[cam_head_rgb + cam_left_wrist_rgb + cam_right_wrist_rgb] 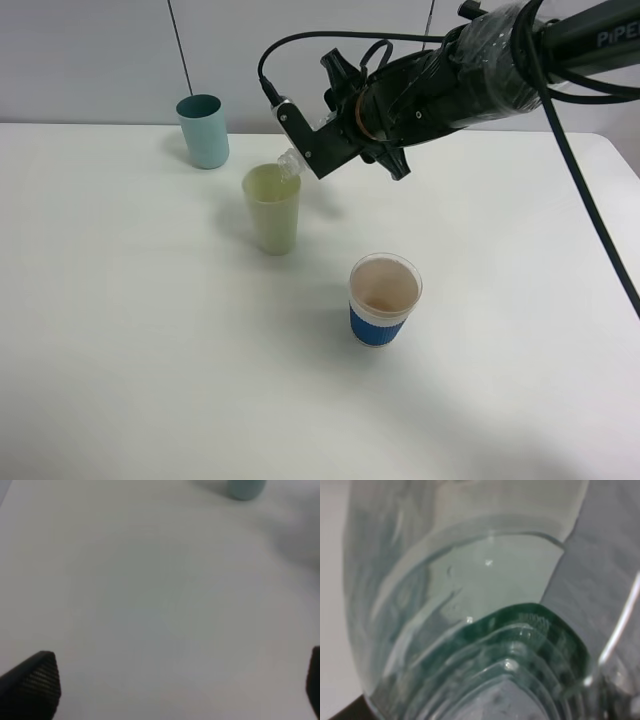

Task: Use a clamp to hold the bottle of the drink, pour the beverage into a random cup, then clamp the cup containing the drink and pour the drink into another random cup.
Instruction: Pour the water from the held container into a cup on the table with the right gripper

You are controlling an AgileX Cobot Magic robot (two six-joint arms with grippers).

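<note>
right gripper [308, 150] holds the small clear plastic bottle with a green label [290, 162] tilted over the plain pale yellow-green tapered plastic cup [271, 212]
its jaws are clamped on the bottle, whose mouth is just above that cup's far rim; the short translucent cup with a dark blue band [384, 302] stands near the yellow-green cup on the camera side, and the teal cylindrical cup [203, 130] stands behind it; the left gripper [180, 680] gapes wide over the white table [150, 605], holding nothing

teal cup [203, 130], pale yellow-green cup [272, 215], blue-banded cup [383, 305], green-labelled clear bottle [470, 580]
</note>
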